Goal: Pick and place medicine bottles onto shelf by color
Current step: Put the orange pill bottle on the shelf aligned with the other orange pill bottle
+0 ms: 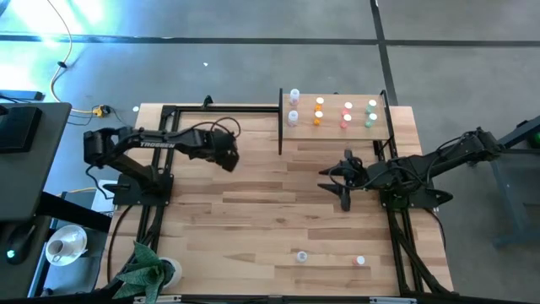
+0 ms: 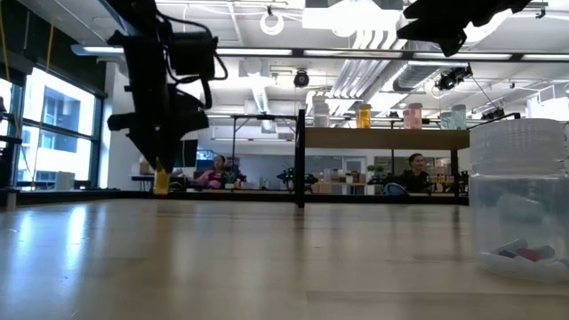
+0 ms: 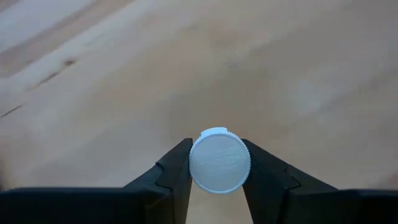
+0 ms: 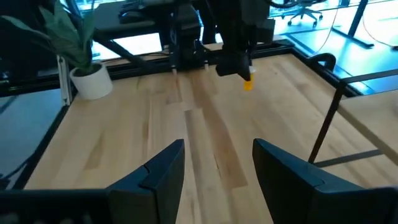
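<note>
High view: the left arm is stretched from its base at the desk's [image 1: 253, 211] left edge toward the middle, its left claw [image 1: 228, 157] held over bare wood, well apart from the shelf [image 1: 337, 131]. The bottle it carries is hidden under the claw here. The right arm is folded in from the right edge, with the right claw [image 1: 344, 179] just in front of the shelf. Eight bottles are seen on the shelf in four pairs: clear-white, orange, pink-red, green. Two more bottles [image 1: 302, 256] are left near the desk's front edge, well apart from both claws.

Low view: the left claw [image 2: 161, 169] is seen hanging raised, tip down, with an orange bottle [image 2: 161, 182] pinched at its tip, clear of the desk surface. The shelf [image 2: 387, 139] is seen farther back with bottles lined on top. A clear bottle [image 2: 520, 200] is seen close to the camera. People are seated in the room behind.

Left wrist view: the left claw [image 3: 219, 169] is narrowed onto the bottle's white cap [image 3: 219, 160], both fingers [image 3: 176, 171] touching it on opposite sides.

Right wrist view: the right claw [image 4: 217, 165] is held wide with nothing between its fingers. The left claw is seen across the desk with the orange bottle [image 4: 247, 83] below its tip.
</note>
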You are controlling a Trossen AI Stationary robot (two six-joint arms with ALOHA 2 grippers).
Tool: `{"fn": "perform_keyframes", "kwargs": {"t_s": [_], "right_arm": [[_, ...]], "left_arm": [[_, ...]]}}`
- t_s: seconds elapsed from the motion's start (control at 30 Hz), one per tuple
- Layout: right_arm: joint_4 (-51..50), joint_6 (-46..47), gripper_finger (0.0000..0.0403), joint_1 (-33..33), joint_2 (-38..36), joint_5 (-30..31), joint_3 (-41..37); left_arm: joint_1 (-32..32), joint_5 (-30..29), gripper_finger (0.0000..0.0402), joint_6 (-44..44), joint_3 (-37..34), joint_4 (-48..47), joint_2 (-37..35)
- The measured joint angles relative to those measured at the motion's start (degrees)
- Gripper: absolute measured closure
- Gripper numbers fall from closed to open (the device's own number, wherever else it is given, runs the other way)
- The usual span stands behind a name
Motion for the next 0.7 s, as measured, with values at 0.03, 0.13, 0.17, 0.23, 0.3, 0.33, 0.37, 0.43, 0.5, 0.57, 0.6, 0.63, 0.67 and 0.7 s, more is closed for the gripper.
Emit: {"fn": "perform_keyframes", "kwargs": {"t_s": [0.03, 0.13, 0.17, 0.23, 0.3, 0.33, 0.37, 0.43, 0.5, 0.57, 0.6, 0.63, 0.67, 0.7], "right_arm": [[0.1, 0.0, 0.0222, 0.0, 0.2, -0.1, 0.0], [0.3, 0.0, 0.0222, 0.0, 0.8, -0.1, -0.1], [0.3, 0.0, 0.0222, 0.0, 1.1, -0.1, -0.1], [0.0, -0.2, 0.0222, 0.0, 2.0, -1.0, -0.1], [0.1, -0.2, 0.0222, 0.0, 3.1, -2.7, -0.1], [0.2, -0.3, 0.0222, 0.0, 3.7, -3.5, -0.1], [0.4, -0.6, 0.0222, 0.0, 4.5, -4.3, -0.1], [2.2, -1.8, 0.0222, 0.0, 6.0, -5.3, -0.1], [4.7, -4.1, 0.0222, 0.0, 7.6, -6.0, -0.1], [7.8, -6.2, 0.0222, 0.0, 9.4, -7.0, -0.1], [9.6, -7.3, 0.0222, 0.0, 10.3, -7.4, -0.1], [11.4, -8.5, 0.0222, 0.0, 11.2, -7.4, -0.1], [13.0, -9.5, 0.0222, 0.0, 12.1, -7.5, -0.1], [14.8, -10.5, 0.0221, 0.0, 13.0, -7.5, -0.1]], "left_arm": [[-1.3, 0.4, 0.029, 0.0, 0.0, 0.8, -0.1], [-4.7, 2.6, 0.029, 0.0, 0.0, 4.5, -0.3], [-5.8, 3.3, 0.0291, 0.0, 0.0, 5.9, -0.3], [-7.7, 4.6, 0.0293, 0.4, 0.5, 8.2, -0.3], [-9.4, 5.2, 0.0294, 1.4, 1.6, 10.2, -0.3], [-10.3, 5.2, 0.0294, 1.6, 2.3, 11.1, -0.3], [-11.1, 5.2, 0.0294, 1.9, 3.0, 11.9, -0.3], [-12.6, 5.2, 0.0293, 2.9, 4.6, 13.1, -0.3], [-13.9, 5.2, 0.0293, 4.2, 6.3, 14.6, -0.3], [-15.2, 5.2, 0.0294, 5.3, 8.0, 15.3, -0.3], [-15.8, 5.2, 0.0294, 6.0, 8.8, 15.5, -0.3], [-16.4, 5.2, 0.0294, 6.5, 9.8, 15.6, -0.3], [-16.9, 5.0, 0.0295, 7.1, 10.7, 15.6, -0.3], [-17.5, 4.6, 0.0295, 7.7, 11.5, 15.8, -0.3]]}}
